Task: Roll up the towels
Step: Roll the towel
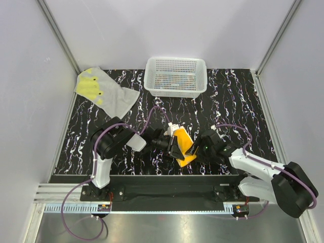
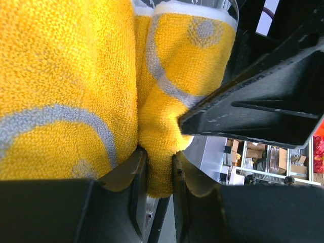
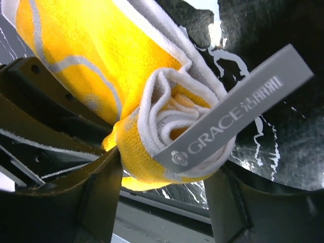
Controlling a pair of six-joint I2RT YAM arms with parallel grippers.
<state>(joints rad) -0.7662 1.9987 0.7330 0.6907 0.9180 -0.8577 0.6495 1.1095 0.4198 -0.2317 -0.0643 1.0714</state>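
Note:
The yellow towel (image 1: 184, 144) with grey marks is partly rolled and held tilted above the table's front middle, between both grippers. My left gripper (image 1: 172, 144) is shut on a fold of it; in the left wrist view the towel (image 2: 66, 76) fills the upper left of the frame and its fold sits pinched at my left gripper (image 2: 158, 158). My right gripper (image 1: 197, 148) is closing on the rolled end (image 3: 167, 126), which carries a grey GRACE label (image 3: 238, 114), with a jaw on either side of the roll. The grey towel (image 1: 105, 91) with yellow-green blotches lies flat at the back left.
The white perforated basket (image 1: 175, 76) stands at the back middle against the wall. White walls with metal rails close the black marbled table (image 1: 238, 101) on three sides. The arm bases sit on a rail along the front edge.

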